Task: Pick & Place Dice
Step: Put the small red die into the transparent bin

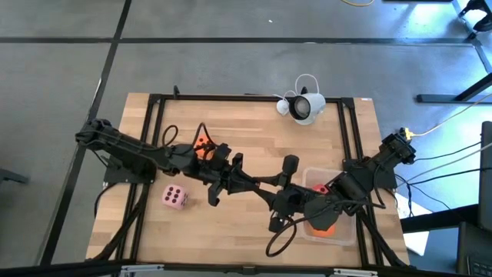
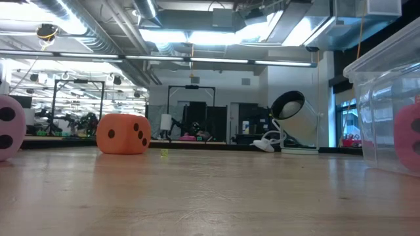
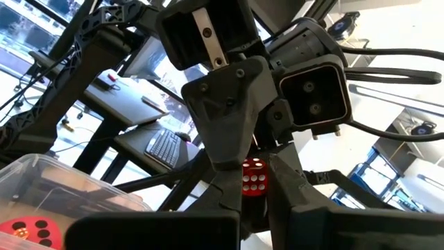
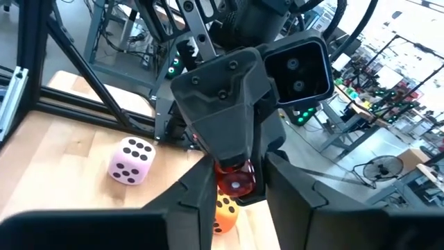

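High above the table's right half, my two grippers meet tip to tip at a small red die (image 3: pixel 253 177), also visible in the right wrist view (image 4: pixel 236 179) and in the high view (image 1: pixel 319 187). My left gripper (image 3: pixel 254 203) is shut and empty. My right gripper (image 4: pixel 241 200) holds it with a finger on each side. A pink die (image 1: pixel 174 197) and an orange die (image 1: pixel 201 148) rest on the wooden table, the orange one under my left arm. Another orange die (image 1: pixel 323 227) lies in the clear bin. My right gripper pinches the red die by two opposite faces (image 3: pixel 244 182) between its two fingers. The fingers come from the table's right, about level and tipped slightly down. The die is lifted clear, high over the table near the bin.
The clear plastic bin (image 1: pixel 350 231) stands at the near right of the table. A white round device (image 1: pixel 304 106) with a cord sits at the far edge. Black frame rails (image 1: pixel 154 138) run along the table's sides, and cables loop near the front edge (image 1: pixel 280 245).
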Motion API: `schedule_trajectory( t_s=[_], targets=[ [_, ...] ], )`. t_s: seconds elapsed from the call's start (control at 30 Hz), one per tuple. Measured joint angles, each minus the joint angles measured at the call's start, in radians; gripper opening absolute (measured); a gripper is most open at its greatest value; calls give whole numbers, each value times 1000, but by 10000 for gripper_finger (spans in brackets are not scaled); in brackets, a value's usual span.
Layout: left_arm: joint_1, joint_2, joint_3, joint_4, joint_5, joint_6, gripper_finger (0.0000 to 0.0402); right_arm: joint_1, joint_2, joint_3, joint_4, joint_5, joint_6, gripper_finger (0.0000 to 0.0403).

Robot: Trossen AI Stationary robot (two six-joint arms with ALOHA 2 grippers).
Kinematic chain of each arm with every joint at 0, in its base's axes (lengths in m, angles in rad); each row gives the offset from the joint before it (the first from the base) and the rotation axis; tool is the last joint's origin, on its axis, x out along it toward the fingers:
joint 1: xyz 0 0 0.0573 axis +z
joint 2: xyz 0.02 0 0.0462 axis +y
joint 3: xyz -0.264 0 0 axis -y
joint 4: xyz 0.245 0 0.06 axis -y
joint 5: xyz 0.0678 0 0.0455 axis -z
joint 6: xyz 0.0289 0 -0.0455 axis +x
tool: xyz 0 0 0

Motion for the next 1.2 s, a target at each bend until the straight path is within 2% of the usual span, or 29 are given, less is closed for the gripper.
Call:
schedule_trajectory(
  t_s=[0.27,0.47,0.6,1.07,1.2],
  targets=[
    [0,0,0,-2,-20,-20,14,3,0,0,-1,13,-1,85],
    [0,0,0,-5,-40,-33,56,9,0,0,2,17,21,56],
    [-1,0,1,-4,-48,-34,70,19,0,0,2,39,22,54],
    [0,0,1,-6,-16,-44,74,43,0,-1,2,59,70,53],
    [1,0,1,-27,-12,-44,74,67,-1,-1,3,123,70,53]
  ],
)
